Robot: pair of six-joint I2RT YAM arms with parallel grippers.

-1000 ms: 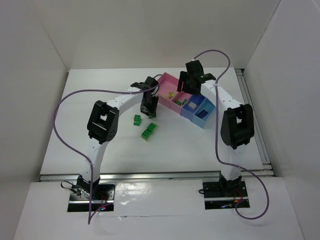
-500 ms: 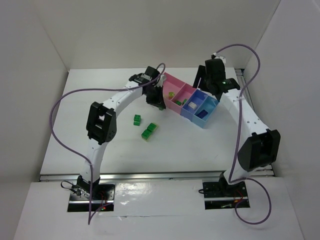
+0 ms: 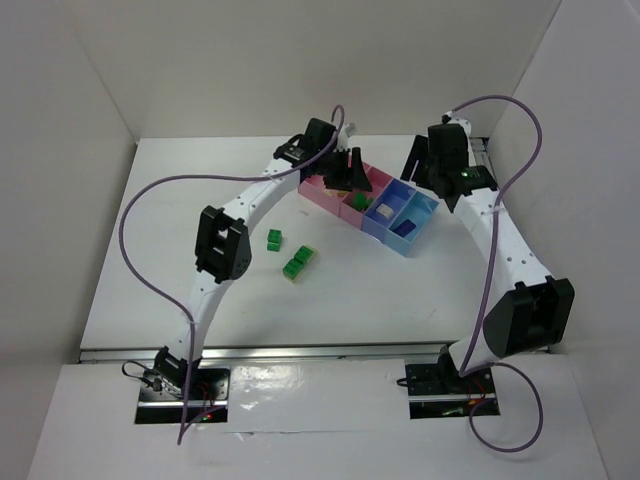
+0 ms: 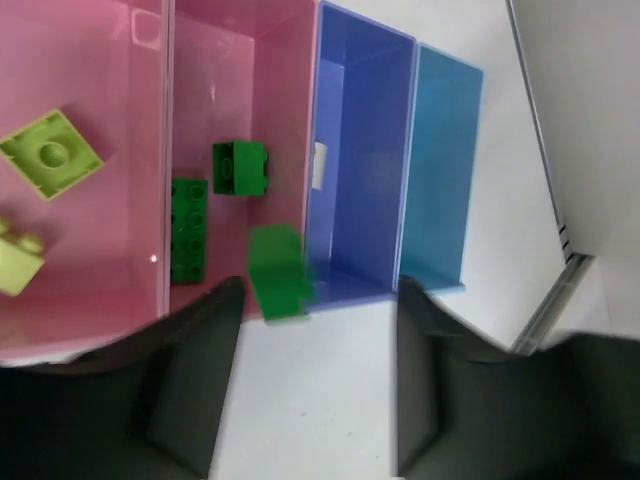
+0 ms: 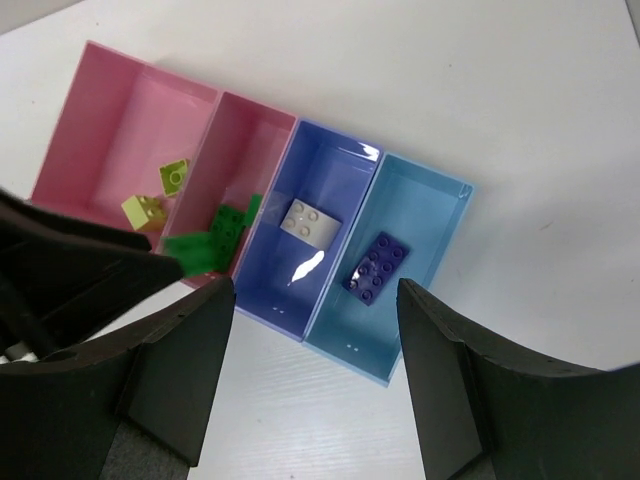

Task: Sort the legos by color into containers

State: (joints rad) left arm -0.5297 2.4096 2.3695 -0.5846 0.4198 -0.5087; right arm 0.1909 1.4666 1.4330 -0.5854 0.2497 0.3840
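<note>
Left gripper (image 4: 320, 300) moved over containers (image 4: 404, 150); lego (image 4: 278, 272) blurred

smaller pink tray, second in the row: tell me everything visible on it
The smaller pink tray is an open-topped rectangular bin of glossy pink plastic, flat on the white table. It sits second in the joined row, wall to wall between the larger pink tray and the periwinkle tray. Two dark green bricks lie on its floor. A third green brick, blurred, shows over the rim at one end, between the open fingers of the left claw; whether it touches the tray is unclear.
</note>
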